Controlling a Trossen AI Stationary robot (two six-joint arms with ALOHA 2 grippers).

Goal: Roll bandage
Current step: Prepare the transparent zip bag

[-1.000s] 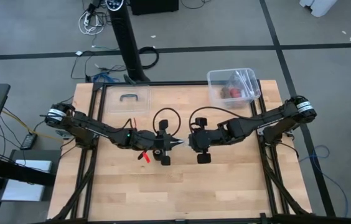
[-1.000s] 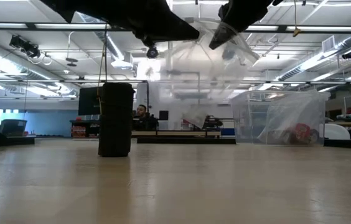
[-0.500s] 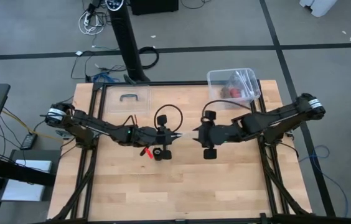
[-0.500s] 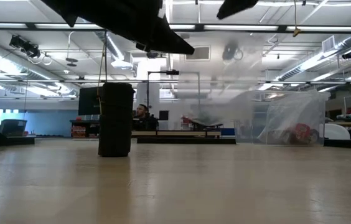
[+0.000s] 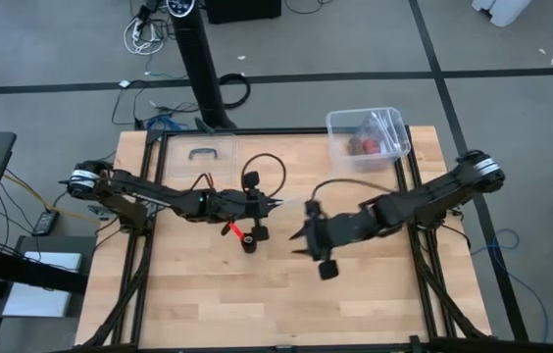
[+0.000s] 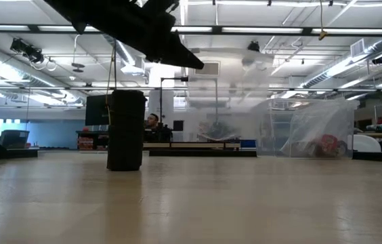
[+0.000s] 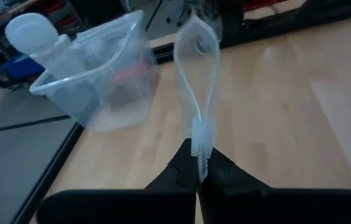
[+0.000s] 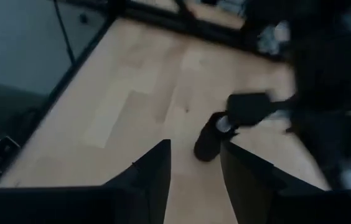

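Note:
The black bandage is a rolled-up cylinder standing on its end on the table [image 6: 124, 130], near the middle in the high view [image 5: 248, 244]. It also shows in the right wrist view [image 8: 208, 144]. My left gripper [image 5: 271, 204] is above the table just beyond the roll and is shut on a clear plastic wrapper [image 7: 197, 62]. My right gripper [image 5: 299, 235] is open and empty, to the right of the roll, with its fingers pointing toward it [image 8: 194, 163]. My left gripper pinches one side of the clear wrapper's open mouth between its two fingertips. The rest of the wrapper stands out beyond the fingers as an open loop, clear of the table.
A clear plastic box [image 5: 367, 137] with small items stands at the far right corner and also shows in the left wrist view [image 7: 94, 74]. Its clear lid [image 5: 200, 155] lies at the far left. Bare wood lies along the near half of the table [image 5: 276, 304].
My right gripper has drawn away from my left gripper toward the table's right, then swung toward the near edge and back left, turning toward the roll. The wrapper has stayed with my left gripper, which has shifted a little toward the far edge. The roll has not moved.

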